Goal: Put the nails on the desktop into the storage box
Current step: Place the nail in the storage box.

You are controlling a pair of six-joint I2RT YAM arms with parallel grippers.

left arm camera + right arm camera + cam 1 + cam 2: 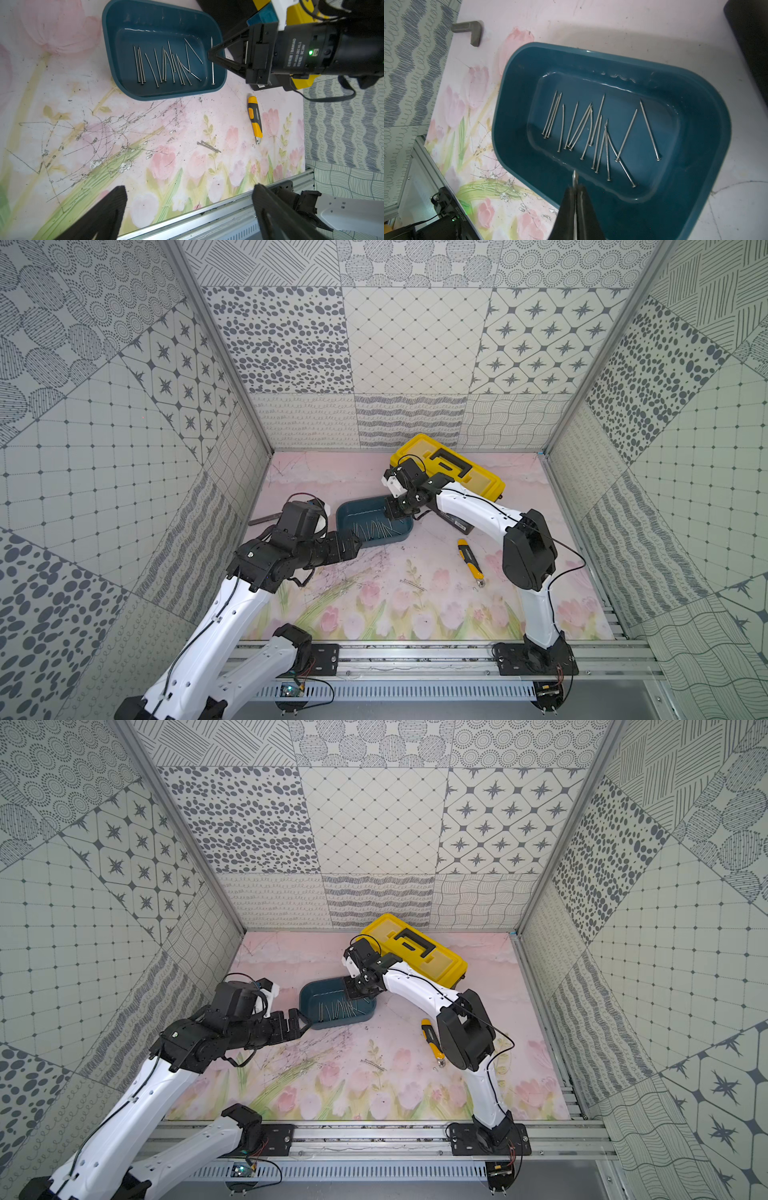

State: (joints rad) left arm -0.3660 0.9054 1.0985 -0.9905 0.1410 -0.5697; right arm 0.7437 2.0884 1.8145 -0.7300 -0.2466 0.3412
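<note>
The right end effector (574,188) hung over the near-right part of the storage box (512,104), its jaws pinched narrow on a single nail (574,176) whose tip stuck out past the fingertips. The dark teal box sat on the flowered desk (374,614) in front of the yellow-lidded toolbox (457,466). On its floor lay a row of grey nails (166,66), mostly side by side and some crossing. The left end effector (189,188) was spread wide and held nothing. In both top views it hung high, just beside the box's near-left corner; it touched nothing. At least two loose nails (208,146) lay together on the desk, well apart from the box and toward the front rail, near the tip of the yellow-and-black utility knife (255,118). A grey L-shaped bar (471,29) rested on the desk beyond the box's left end.
</note>
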